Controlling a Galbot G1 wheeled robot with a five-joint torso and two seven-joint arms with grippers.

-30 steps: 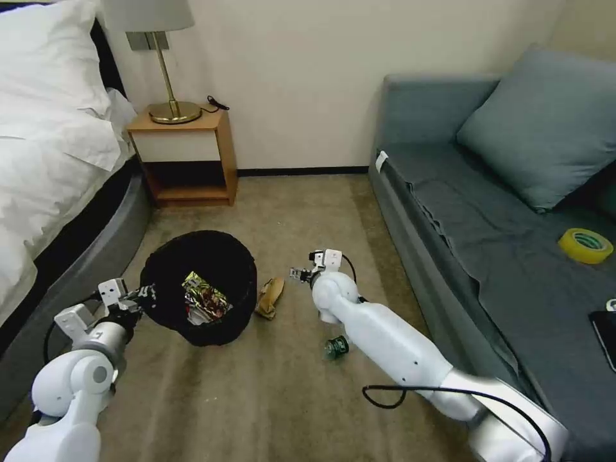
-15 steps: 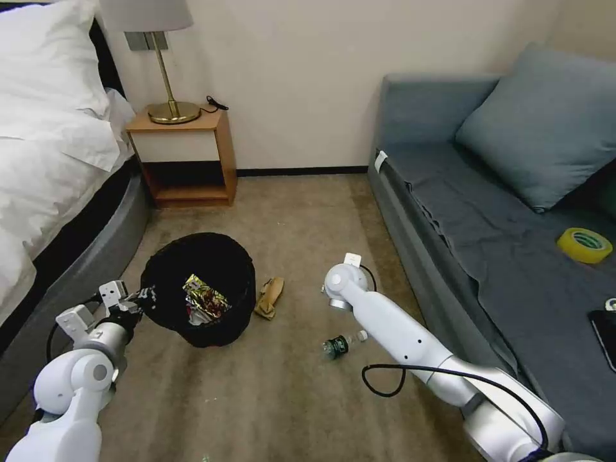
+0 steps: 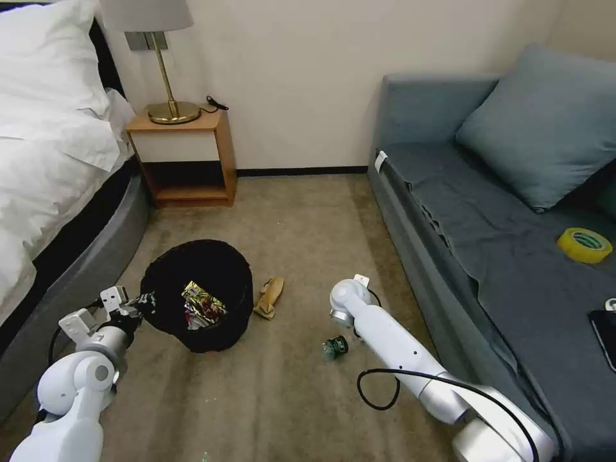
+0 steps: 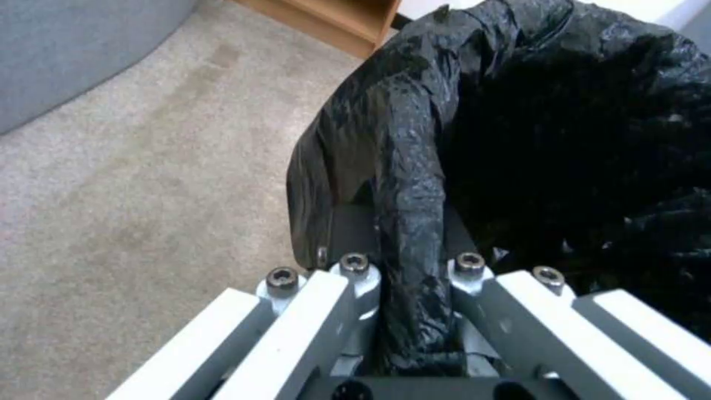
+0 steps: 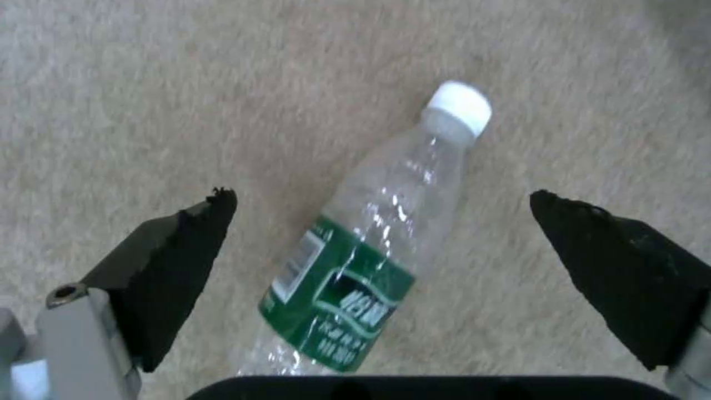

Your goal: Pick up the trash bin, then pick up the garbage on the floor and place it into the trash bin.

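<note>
The trash bin (image 3: pixel 212 330), lined with a black bag, sits tilted at the left above the carpet. My left gripper (image 4: pixel 404 244) is shut on its rim (image 3: pixel 151 301). Shiny wrappers (image 3: pixel 202 303) lie inside the bin. A crumpled tan paper (image 3: pixel 269 296) lies on the floor just right of it. A clear bottle (image 5: pixel 370 244) with a green label and white cap lies on the carpet (image 3: pixel 335 346). My right gripper (image 5: pixel 381 203) hangs open straight above it, one black fingertip on each side, not touching. In the head view the right wrist (image 3: pixel 350 301) covers the gripper.
A bed (image 3: pixel 58 192) runs along the left, with a wooden nightstand (image 3: pixel 186 154) and lamp at the back. A grey sofa (image 3: pixel 487 231) along the right carries a yellow tape roll (image 3: pixel 585 245) and a black phone (image 3: pixel 606 337). Open carpet lies in front.
My right arm has drawn back from beside the tan paper and turned down over the bottle. The left gripper and the bin have shifted slightly nearer to me.
</note>
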